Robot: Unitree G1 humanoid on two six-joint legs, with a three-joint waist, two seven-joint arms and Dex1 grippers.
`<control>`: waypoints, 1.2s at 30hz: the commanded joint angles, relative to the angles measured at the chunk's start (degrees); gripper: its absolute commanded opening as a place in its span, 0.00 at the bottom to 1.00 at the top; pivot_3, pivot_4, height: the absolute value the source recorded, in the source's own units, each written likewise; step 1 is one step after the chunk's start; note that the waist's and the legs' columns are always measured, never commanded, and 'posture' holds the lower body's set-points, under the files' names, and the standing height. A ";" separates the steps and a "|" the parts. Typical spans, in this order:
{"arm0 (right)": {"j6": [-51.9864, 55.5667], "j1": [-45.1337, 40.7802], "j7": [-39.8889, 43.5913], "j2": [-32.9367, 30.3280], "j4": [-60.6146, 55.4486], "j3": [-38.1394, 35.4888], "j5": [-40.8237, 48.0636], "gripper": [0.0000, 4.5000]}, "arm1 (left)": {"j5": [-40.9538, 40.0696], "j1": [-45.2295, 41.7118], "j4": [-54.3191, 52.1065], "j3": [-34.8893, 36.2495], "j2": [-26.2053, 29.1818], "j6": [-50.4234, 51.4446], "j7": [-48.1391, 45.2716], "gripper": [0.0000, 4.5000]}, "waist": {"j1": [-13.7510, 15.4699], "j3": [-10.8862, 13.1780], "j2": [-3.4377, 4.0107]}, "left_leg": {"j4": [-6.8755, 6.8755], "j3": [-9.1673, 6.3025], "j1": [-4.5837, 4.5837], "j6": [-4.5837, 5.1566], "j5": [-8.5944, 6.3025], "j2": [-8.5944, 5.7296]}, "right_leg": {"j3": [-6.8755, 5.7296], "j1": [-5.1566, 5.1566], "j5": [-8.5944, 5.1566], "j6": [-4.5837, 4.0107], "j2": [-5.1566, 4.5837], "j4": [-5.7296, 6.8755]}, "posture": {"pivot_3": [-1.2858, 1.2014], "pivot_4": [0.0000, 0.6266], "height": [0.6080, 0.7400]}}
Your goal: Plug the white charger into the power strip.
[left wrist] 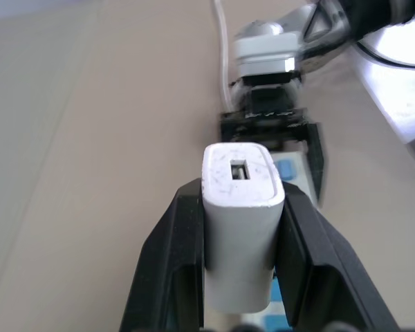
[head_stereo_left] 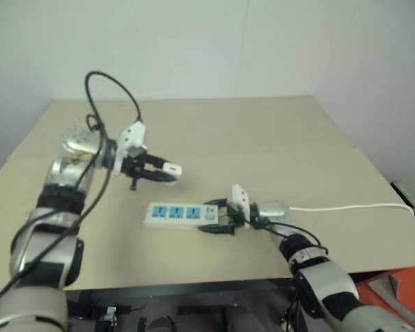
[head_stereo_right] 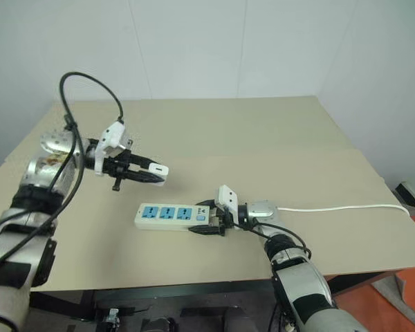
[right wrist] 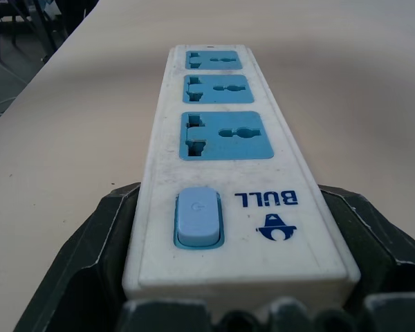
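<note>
A: Where are your head cams looking from?
B: You've got both eyes high, angled down over the table (head_stereo_left: 277,131); they share the whole tabletop, slightly offset.
A: Wrists?
B: Your left wrist cam looks rightward along its fingers, close on the white charger (left wrist: 238,228). The right one faces left, low and tight on the power strip (right wrist: 221,173), which all four views share.

The light was soft and even, shadows were faint, and close things near each wrist camera looked blurry.
</note>
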 commanded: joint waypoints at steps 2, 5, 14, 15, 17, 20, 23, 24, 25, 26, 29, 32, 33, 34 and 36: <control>-1.06 -0.24 1.97 -0.36 1.47 0.46 -1.71 0.76 | -4.80 2.90 -9.62 4.19 0.71 5.68 0.40 0.22 | 0.12 -0.01 0.01 | 0.01 0.00 0.07 0.00 0.00 0.00 | 0.00 0.06 -0.07 0.11 0.00 0.01 | 0.52 0.24 1.00; -1.10 0.05 2.46 -0.62 1.70 0.38 -1.86 0.76 | -5.66 3.99 -11.42 5.31 0.59 7.32 1.26 0.22 | 0.11 -0.01 0.01 | 0.00 0.01 0.10 0.00 0.00 0.00 | 0.01 0.07 -0.08 0.13 0.01 0.00 | 0.52 0.24 1.00; -1.79 0.43 4.04 -0.67 1.83 0.63 -2.21 0.76 | -6.88 4.64 -12.13 6.29 0.25 8.82 0.57 0.22 | 0.12 -0.01 0.01 | 0.00 0.03 0.08 0.00 0.00 -0.01 | 0.01 0.07 -0.08 0.12 0.00 -0.05 | 0.52 0.24 1.00; -1.89 0.47 3.95 -0.63 1.89 0.72 -2.39 0.76 | -6.91 4.58 -12.00 6.25 0.09 8.76 0.48 0.22 | 0.12 -0.01 0.01 | 0.00 0.02 0.08 0.00 0.00 -0.01 | 0.01 0.07 -0.08 0.12 0.00 -0.05 | 0.52 0.24 1.00; -2.01 0.52 3.84 -0.58 1.95 0.80 -2.60 0.76 | -6.90 4.52 -11.86 6.22 -0.11 8.65 0.31 0.22 | 0.12 -0.01 0.01 | -0.01 0.03 0.08 0.00 0.00 -0.01 | 0.01 0.07 -0.08 0.12 0.00 -0.06 | 0.52 0.24 1.00; -2.17 0.55 3.67 -0.51 1.94 0.70 -2.72 0.76 | -7.13 4.64 -11.67 6.46 -0.85 8.37 0.40 0.22 | 0.12 -0.01 0.01 | -0.01 0.03 0.08 0.00 0.00 -0.01 | 0.01 0.07 -0.08 0.12 0.00 -0.06 | 0.52 0.24 1.00; -2.34 0.72 3.64 -0.54 1.90 0.69 -2.82 0.76 | -9.23 5.96 -12.43 7.93 -3.12 8.92 1.48 0.22 | 0.12 -0.01 0.01 | 0.00 0.03 0.08 0.00 0.00 -0.01 | 0.02 0.07 -0.08 0.12 0.00 -0.06 | 0.52 0.24 1.00; -2.39 0.77 3.64 -0.55 1.88 0.70 -2.85 0.76 | -10.09 6.47 -12.85 8.48 -3.94 9.86 2.19 0.22 | 0.12 -0.01 0.01 | -0.01 0.03 0.08 0.00 0.00 -0.01 | 0.02 0.07 -0.08 0.12 0.00 -0.07 | 0.52 0.24 1.00; -2.41 0.79 3.63 -0.56 1.87 0.69 -2.87 0.76 | -10.59 6.78 -13.15 8.83 -4.42 10.57 2.68 0.22 | 0.11 -0.01 0.01 | -0.01 0.04 0.08 0.00 0.00 -0.01 | 0.02 0.07 -0.08 0.12 0.00 -0.07 | 0.52 0.24 1.00; -2.44 0.82 3.63 -0.57 1.85 0.70 -2.89 0.76 | -11.41 7.24 -13.56 9.21 -5.17 12.01 3.65 0.22 | 0.11 -0.01 0.01 | -0.01 0.04 0.08 0.00 0.00 0.00 | 0.02 0.08 -0.08 0.12 0.00 -0.07 | 0.52 0.24 1.00; -2.39 0.90 3.62 -0.58 1.72 0.66 -2.85 0.76 | -12.60 9.09 -14.16 9.47 -7.35 15.38 6.77 0.22 | 0.12 -0.01 0.01 | 0.00 0.03 0.08 0.00 0.00 0.00 | 0.02 0.07 -0.08 0.12 0.00 -0.07 | 0.52 0.24 1.00; -2.30 1.01 3.65 -0.56 1.59 0.61 -2.76 0.76 | -12.52 11.25 -14.18 9.04 -8.26 16.58 7.46 0.22 | 0.08 -0.01 0.01 | -0.01 0.03 0.08 0.00 0.00 -0.01 | 0.03 0.08 -0.07 0.11 0.00 -0.07 | 0.52 0.24 1.00; -2.27 1.04 3.68 -0.56 1.56 0.61 -2.75 0.76 | -12.49 11.72 -14.27 9.00 -8.41 16.78 7.55 0.22 | 0.06 -0.01 0.01 | -0.01 0.03 0.09 0.00 0.00 -0.01 | 0.04 0.08 -0.07 0.11 0.00 -0.07 | 0.52 0.24 1.00; -2.24 1.07 3.65 -0.56 1.52 0.61 -2.75 0.76 | -12.50 12.54 -14.29 8.76 -8.60 16.89 7.21 0.22 | 0.08 -0.01 0.01 | -0.01 0.04 0.09 0.00 0.00 -0.01 | 0.04 0.08 -0.07 0.11 0.00 -0.06 | 0.52 0.24 1.00; -2.16 1.12 3.60 -0.56 1.47 0.62 -2.76 0.76 | -11.75 13.94 -14.24 7.79 -8.79 16.41 6.51 0.22 | 0.10 -0.01 0.01 | -0.02 0.03 0.09 0.00 0.00 -0.01 | 0.03 0.08 -0.06 0.10 0.00 -0.07 | 0.52 0.24 1.00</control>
